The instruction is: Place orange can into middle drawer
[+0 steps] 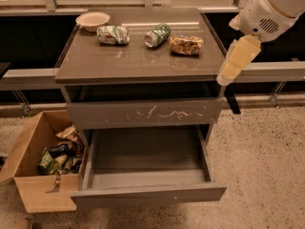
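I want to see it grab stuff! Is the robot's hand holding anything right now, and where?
Nothing. The gripper hangs empty off the right edge of the table. The orange can lies on top, untouched.

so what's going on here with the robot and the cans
The gripper hangs just off the right side of the cabinet, touching nothing. The orange can lies on its side on top of it, beside the green can. The middle drawer is pulled open with nothing in it.
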`<state>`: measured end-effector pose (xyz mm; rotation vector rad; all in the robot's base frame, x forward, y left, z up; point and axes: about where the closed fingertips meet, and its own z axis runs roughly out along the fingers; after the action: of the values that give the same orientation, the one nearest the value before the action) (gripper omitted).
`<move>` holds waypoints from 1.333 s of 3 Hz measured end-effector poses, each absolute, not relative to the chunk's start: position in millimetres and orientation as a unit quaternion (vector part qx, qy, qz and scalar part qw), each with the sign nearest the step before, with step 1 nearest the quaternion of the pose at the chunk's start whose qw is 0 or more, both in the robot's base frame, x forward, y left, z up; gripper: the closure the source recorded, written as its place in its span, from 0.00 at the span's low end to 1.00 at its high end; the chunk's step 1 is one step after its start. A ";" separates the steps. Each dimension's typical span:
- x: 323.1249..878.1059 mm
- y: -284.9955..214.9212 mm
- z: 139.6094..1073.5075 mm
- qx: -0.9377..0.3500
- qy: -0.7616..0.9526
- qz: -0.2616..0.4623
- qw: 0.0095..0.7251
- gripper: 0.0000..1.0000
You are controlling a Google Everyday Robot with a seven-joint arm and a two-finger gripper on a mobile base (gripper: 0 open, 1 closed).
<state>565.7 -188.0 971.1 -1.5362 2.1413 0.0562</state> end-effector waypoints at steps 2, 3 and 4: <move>572.5 -187.4 970.3 -0.563 0.783 0.028 0.262 0.00; 606.5 -185.6 962.6 -0.573 0.768 0.048 0.281 0.00; 656.7 -181.1 953.7 -0.578 0.753 0.071 0.306 0.00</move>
<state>656.7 -181.1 953.7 -1.5309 1.9930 0.1887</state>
